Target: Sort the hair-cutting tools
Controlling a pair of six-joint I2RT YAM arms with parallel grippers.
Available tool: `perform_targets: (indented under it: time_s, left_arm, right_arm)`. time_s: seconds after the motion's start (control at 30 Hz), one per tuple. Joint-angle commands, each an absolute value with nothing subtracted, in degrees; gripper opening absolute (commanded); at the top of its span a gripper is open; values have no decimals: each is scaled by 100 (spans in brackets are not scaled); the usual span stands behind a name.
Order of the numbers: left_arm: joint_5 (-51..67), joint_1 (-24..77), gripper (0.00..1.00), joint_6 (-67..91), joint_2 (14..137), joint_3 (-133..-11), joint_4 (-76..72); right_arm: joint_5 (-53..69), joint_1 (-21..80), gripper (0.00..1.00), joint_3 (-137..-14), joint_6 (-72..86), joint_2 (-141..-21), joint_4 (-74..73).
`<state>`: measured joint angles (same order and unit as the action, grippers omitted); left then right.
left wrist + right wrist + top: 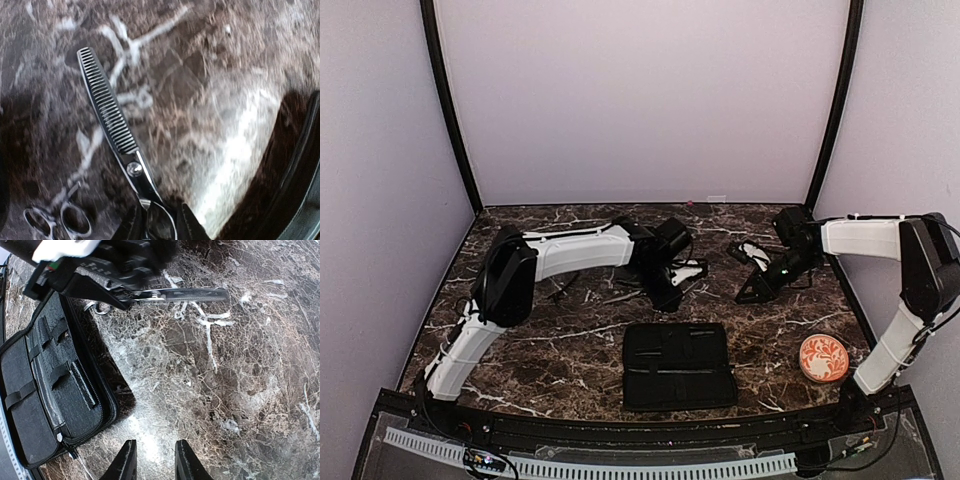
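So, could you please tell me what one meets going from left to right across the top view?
Left end effector, on the thinning scissors → right end effector → bowl.

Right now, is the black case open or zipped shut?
Open. The black case lies spread flat, both inner halves and their straps exposed to the right wrist camera, zipper edge undone.

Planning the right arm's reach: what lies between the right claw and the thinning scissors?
Only bare marble table separates the right claw and the thinning scissors, as the right wrist view shows.
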<state>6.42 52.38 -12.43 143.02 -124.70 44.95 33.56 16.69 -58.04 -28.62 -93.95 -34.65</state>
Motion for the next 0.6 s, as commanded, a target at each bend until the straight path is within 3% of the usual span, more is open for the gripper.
perform_targets:
  time_s: [0.0,0.2,0.57]
  left_arm:
    - [268,5238,20,-1291,14059,-11804,5459]
    - [-224,5238,16,-1380,13473,-10765,5465]
    - [-659,5194,17,-2221,11809,-8337,4987]
  right_arm:
    - [3408,1633,26,-5777,-2858,-9378,-3409]
    - [3432,1627,25,-5778,-2865,-9351,-3421]
    - [3438,1627,25,-5774,-2890,-9360,-3452]
